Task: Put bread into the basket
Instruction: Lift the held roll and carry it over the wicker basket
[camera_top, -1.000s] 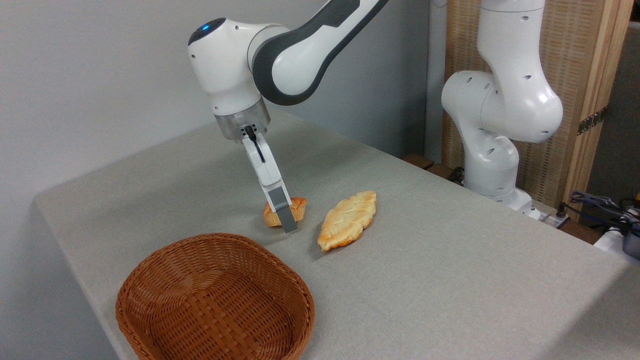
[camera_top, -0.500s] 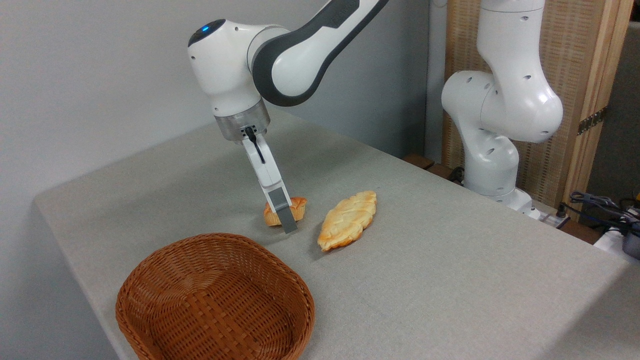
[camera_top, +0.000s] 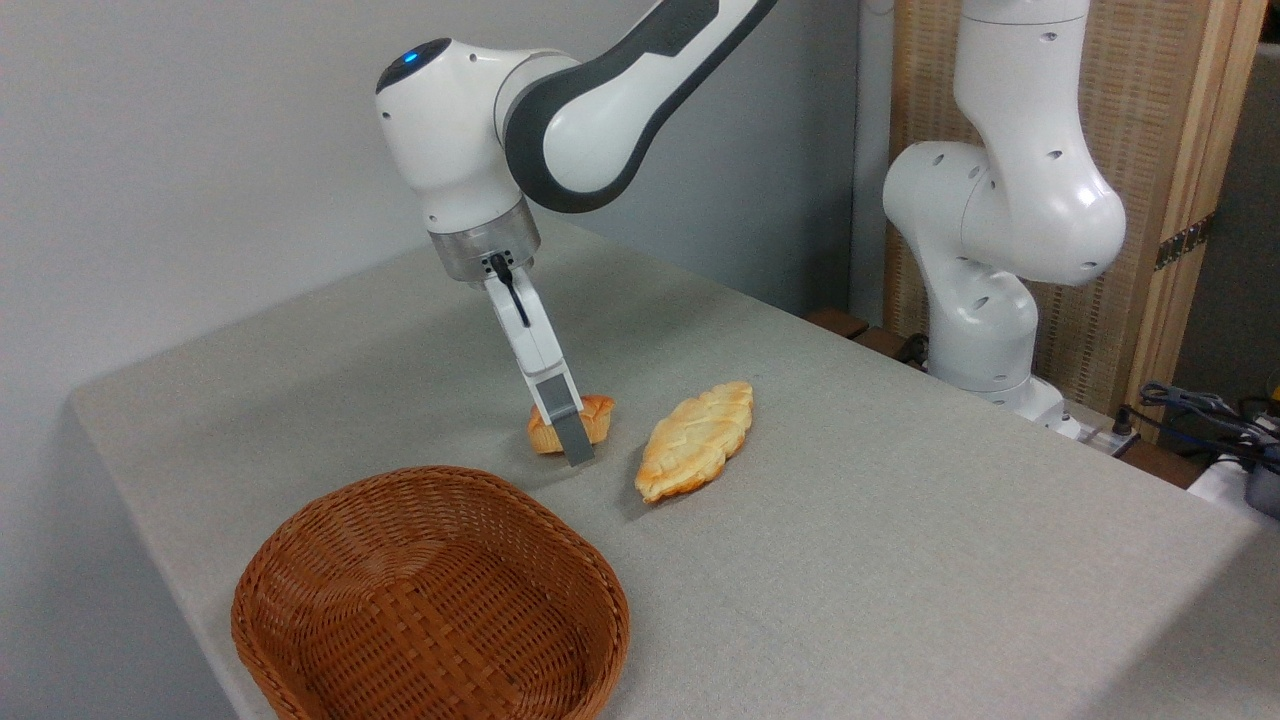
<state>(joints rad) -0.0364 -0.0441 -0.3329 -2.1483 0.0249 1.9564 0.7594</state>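
Over the last second the arm has barely stirred above the surface (camera_top: 900, 560) and the empty basket (camera_top: 430, 600), its hand (camera_top: 572, 440) staying down at the bread (camera_top: 570, 422) by the pastry (camera_top: 695, 440), so gripping seems underway, though I cannot tell whether the fingers have clamped.

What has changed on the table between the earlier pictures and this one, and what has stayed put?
Nothing has visibly changed. The gripper remains down at the bread, with one finger in front of the bun, and only that finger shows, so a grasp cannot be confirmed. The bread has not shifted or lifted. The leaf-shaped pastry and the basket lie where they were, and the basket holds nothing.
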